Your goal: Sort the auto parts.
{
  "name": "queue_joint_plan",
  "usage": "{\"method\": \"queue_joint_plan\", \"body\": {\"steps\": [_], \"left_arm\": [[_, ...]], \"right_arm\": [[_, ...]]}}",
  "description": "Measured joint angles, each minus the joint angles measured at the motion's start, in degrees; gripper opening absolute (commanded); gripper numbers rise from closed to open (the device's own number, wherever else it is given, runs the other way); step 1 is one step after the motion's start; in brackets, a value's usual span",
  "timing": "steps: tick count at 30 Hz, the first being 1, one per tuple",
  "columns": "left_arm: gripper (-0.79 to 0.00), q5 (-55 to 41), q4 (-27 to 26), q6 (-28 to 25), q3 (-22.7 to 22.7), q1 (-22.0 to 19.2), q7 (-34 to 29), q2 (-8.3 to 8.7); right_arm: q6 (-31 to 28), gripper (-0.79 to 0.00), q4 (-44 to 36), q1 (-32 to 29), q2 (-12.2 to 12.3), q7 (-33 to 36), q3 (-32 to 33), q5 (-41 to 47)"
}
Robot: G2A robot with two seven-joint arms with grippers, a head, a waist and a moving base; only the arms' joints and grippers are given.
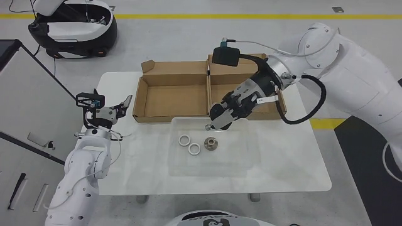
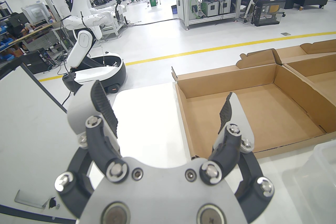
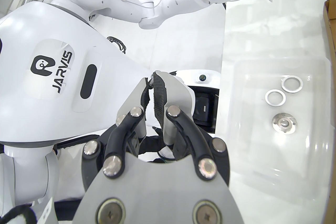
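While right tool [image 3: 153, 78] pinches a small coiled metal spring [image 3: 150, 82] at its tips over the clear plastic tray [image 1: 239, 154], left tool [image 2: 162, 89] hangs wide open, empty, well apart from tray | risk: tip-only hold, spring may slip back into tray

I count two flat rings [image 1: 184, 140], one flanged metal hub [image 1: 211, 143], one small spring [image 3: 150, 81], one clear tray [image 1: 251, 163] and two cardboard boxes [image 1: 169, 97].

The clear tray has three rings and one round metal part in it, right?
No, the clear tray holds two rings, not three, beside the one round metal part. The right wrist view shows it.
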Motion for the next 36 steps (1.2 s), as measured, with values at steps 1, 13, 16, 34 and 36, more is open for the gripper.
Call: {"method": "queue_joint_plan", "body": {"steps": [1,13,16,34,36], "left_arm": [[0.000,0.0,0.0,0.0,0.0,0.0,0.0,0.00],[0.000,0.0,0.0,0.0,0.0,0.0,0.0,0.00],[0.000,0.0,0.0,0.0,0.0,0.0,0.0,0.00],[0.000,0.0,0.0,0.0,0.0,0.0,0.0,0.00],[0.000,0.0,0.0,0.0,0.0,0.0,0.0,0.00]], "right_arm": [[0.0,-0.785,0.0,0.0,0.0,0.0,0.0,0.0],[-2.1,-0.785,-4.3,-5.9,1.2,-2.0,6.8,7.8],[-2.8,-0.785,-6.0,-8.4,1.6,-2.9,9.5,10.7],[-5.9,-0.785,-16.4,-21.8,-3.2,-5.9,24.4,28.1],[-5.5,-0.785,-16.9,-22.8,-4.6,-5.5,25.8,29.5]]}}
